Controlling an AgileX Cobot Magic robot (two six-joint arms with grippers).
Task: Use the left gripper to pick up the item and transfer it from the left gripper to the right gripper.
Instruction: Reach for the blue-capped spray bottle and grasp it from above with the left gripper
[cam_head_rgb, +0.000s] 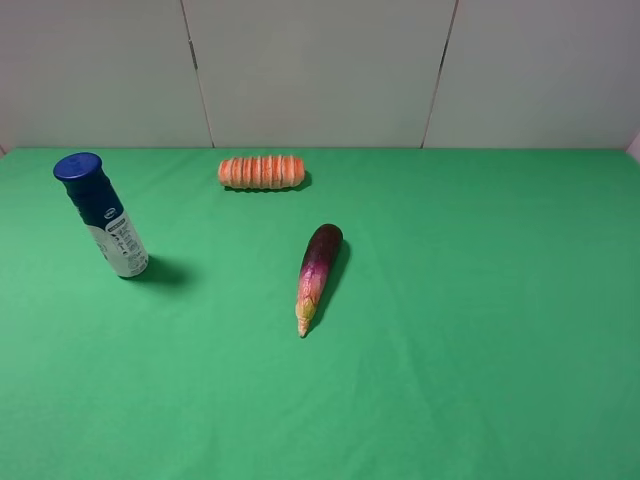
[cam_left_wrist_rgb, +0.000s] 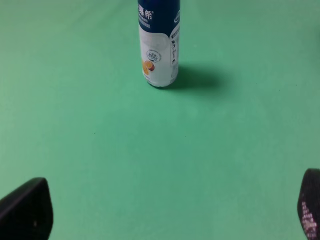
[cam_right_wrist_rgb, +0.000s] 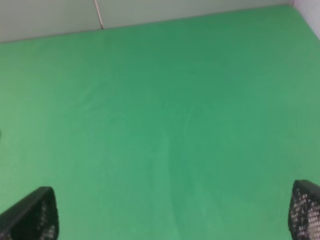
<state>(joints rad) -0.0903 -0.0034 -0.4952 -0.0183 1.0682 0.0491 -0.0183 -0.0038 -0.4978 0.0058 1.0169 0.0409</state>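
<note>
The item is a bottle with a dark blue cap and white lower body, standing upright at the left of the green table. It also shows in the left wrist view, some way ahead of my left gripper, whose black fingertips are wide apart and hold nothing. My right gripper is also open and empty, with only green cloth ahead of it. Neither gripper shows in the exterior high view.
A purple eggplant lies near the middle of the table. A ridged orange roll lies toward the back. A pale wall bounds the far edge of the green cloth.
</note>
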